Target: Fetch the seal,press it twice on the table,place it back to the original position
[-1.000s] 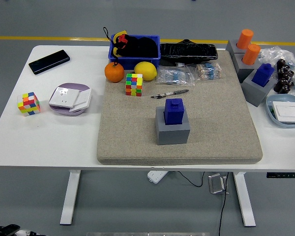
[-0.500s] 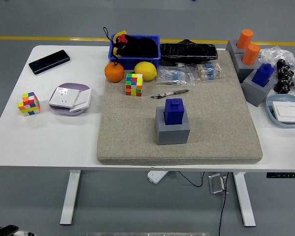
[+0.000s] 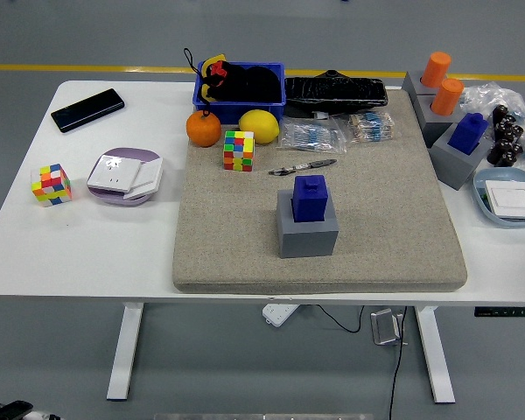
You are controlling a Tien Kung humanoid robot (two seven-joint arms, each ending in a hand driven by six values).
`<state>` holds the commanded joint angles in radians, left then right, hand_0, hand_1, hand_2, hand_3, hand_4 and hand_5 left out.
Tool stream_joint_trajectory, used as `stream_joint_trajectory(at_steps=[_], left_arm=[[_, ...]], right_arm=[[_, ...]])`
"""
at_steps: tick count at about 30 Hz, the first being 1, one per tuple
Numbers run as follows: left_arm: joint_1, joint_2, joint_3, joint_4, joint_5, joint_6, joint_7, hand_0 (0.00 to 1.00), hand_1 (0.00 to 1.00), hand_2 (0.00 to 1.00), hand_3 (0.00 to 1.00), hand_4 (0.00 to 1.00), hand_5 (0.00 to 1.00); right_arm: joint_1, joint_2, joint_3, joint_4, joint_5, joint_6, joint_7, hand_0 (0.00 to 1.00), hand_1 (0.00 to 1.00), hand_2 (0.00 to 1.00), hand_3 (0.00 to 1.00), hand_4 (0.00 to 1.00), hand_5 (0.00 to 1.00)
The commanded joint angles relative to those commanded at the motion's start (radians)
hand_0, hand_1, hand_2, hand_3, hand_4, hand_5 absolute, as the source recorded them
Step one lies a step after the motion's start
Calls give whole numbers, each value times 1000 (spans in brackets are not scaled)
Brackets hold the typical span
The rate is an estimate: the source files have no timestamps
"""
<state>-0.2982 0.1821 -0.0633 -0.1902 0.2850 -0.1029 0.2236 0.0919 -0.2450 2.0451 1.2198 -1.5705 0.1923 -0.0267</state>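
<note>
A: Head view. Where is the seal?

B: The blue seal (image 3: 310,198) stands upright in a grey block (image 3: 307,229) on the beige mat (image 3: 376,236), about midway across the counter (image 3: 87,245) and nearer its near edge than the far one. Its long axis runs straight up, with a small knob on top.

A: And the hands?

B: Only a bit of one hand shows in this view, so I cannot tell how their fingers are set.

A: What sits around the seal?

B: Just beyond it lies a pen (image 3: 302,167), running left to right. Further toward the far edge are a cube (image 3: 239,150), a lemon (image 3: 258,126) and an orange (image 3: 204,129), then a blue bin (image 3: 239,87) and a black bag (image 3: 334,90). Clear packets (image 3: 313,136) lie beside the pen's far side. Near the right edge stand more grey blocks, one with a second blue seal (image 3: 468,132), two with orange seals (image 3: 441,81), and a blue dish (image 3: 506,197) in front of them.

A: And on the left?

B: A phone (image 3: 87,109) by the far left corner, a second cube (image 3: 51,184) near the left edge, and a plate (image 3: 124,175) with white cards beside it.

A: Open room?

B: The mat is bare to the seal's left, right and near side, and bare counter runs along the near left corner.
</note>
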Motion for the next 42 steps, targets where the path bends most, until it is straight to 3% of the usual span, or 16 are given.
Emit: stream_joint_trajectory(at_steps=[18, 26, 42], left_arm=[[-2, -4, 8, 0, -13, 0, -1, 719, 690, 678, 747, 675, 264], [5, -5, -49, 7, 41, -4, 18, 719, 690, 678, 747, 675, 266], [7, -8, -52, 4, 50, -6, 20, 719, 690, 678, 747, 674, 265]], right_arm=[[-2, 7, 2, 4, 7, 6, -12, 847, 781, 763, 742, 898, 344], [-4, 6, -8, 6, 10, 4, -13, 848, 781, 764, 743, 897, 343], [-6, 0, -7, 6, 10, 5, -16, 847, 782, 766, 744, 892, 344]])
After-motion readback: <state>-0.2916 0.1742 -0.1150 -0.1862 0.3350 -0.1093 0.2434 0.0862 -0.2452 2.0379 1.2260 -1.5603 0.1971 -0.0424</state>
